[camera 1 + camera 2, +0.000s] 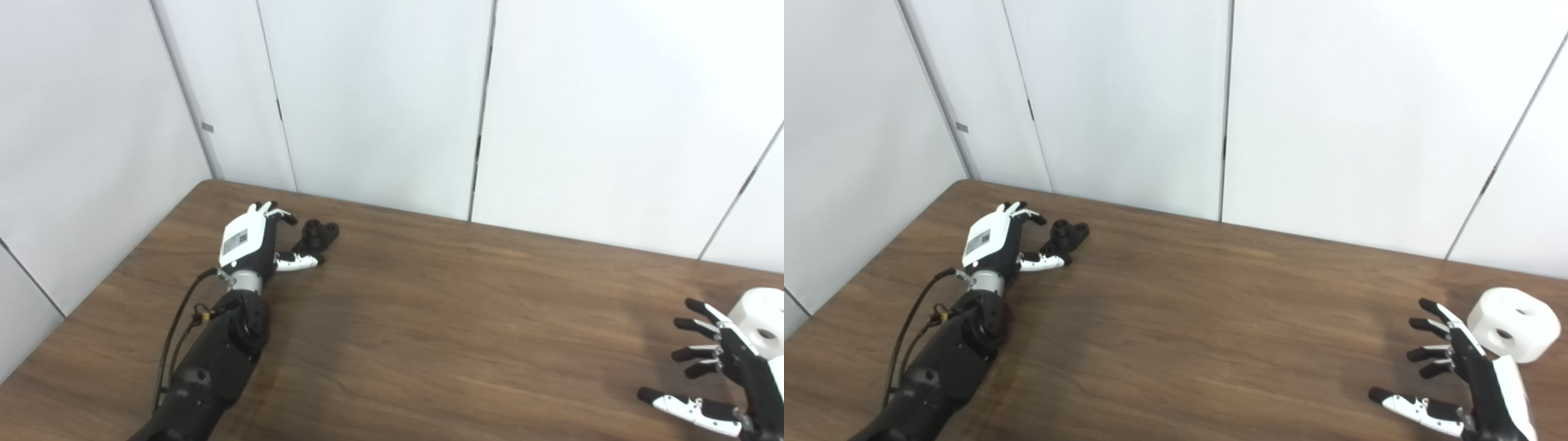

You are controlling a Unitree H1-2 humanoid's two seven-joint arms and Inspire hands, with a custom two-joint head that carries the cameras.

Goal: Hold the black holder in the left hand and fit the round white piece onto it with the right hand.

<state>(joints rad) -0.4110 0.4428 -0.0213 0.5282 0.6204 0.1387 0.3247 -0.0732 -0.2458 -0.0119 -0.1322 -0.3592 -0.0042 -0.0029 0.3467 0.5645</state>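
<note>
the left hand [995, 242] lay low over the far left of the table [1188, 318], fingers apart and curled loosely, holding nothing. the black holder [1067, 235] sat just beside it at about three o'clock from the palm, between the curled fingertips and the thumb; whether any fingertip touched it could not be told. the holder looked small, dark and rigid, a base with a short upright stub or two, though its shape was too small to read well. it would probably be light and stiff, likely to skid on the smooth wood if nudged, so a pinch across the base, leaving the stub clear, seemed the sound hold.

the right hand [1464, 376] was at the near right edge, fingers spread wide and empty. the round white piece [1514, 331] stood on the table just beyond it at about one o'clock, near but apart from the fingertips. it was a thick, drum-like block with a hole in its top face and another in its side wall. it looked hard and smooth, heavier than the holder yet no burden for one hand. a grasp around the curved wall, thumb opposite the fingers and away from the openings, would likely keep them free for mating; the slick sides could let it twist if held lightly.

the two parts lay well apart, at nine and three o'clock across the table.
</note>
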